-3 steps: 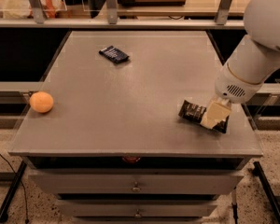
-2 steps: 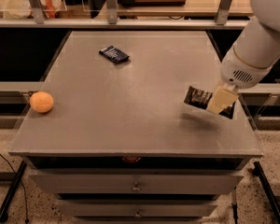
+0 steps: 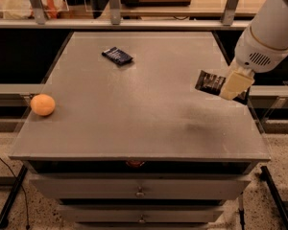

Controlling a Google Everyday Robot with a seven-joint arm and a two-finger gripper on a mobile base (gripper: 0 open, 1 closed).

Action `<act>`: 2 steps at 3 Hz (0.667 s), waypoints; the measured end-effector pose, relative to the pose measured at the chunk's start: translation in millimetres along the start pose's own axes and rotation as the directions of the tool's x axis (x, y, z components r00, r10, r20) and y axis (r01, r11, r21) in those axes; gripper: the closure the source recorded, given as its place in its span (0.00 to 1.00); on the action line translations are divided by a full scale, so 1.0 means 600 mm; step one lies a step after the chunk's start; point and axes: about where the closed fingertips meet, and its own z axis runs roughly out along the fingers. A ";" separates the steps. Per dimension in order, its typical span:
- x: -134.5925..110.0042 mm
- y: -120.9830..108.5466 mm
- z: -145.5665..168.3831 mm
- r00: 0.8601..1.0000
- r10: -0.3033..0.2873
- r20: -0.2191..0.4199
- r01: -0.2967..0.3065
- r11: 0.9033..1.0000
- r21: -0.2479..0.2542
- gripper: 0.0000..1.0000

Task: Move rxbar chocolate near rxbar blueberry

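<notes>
- Compared with a second ago, the rxbar chocolate has left the right front of the table and hangs in the air above it. A faint shadow lies on the surface below.
- The gripper, at the table's right edge, is closed on the bar's right end. The bar's long axis runs roughly left to right, pointing leftward.
- The rxbar blueberry lies flat toward the far side, well apart from the gripper, so the carry likely goes away and to the left.
- The blueberry bar and the orange at the left edge are unmoved.
</notes>
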 end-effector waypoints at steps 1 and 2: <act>-0.034 -0.026 0.009 0.998 -0.059 0.008 0.058 0.998 0.032 1.00; -0.095 -0.068 0.031 0.988 -0.149 0.031 0.147 0.988 0.047 1.00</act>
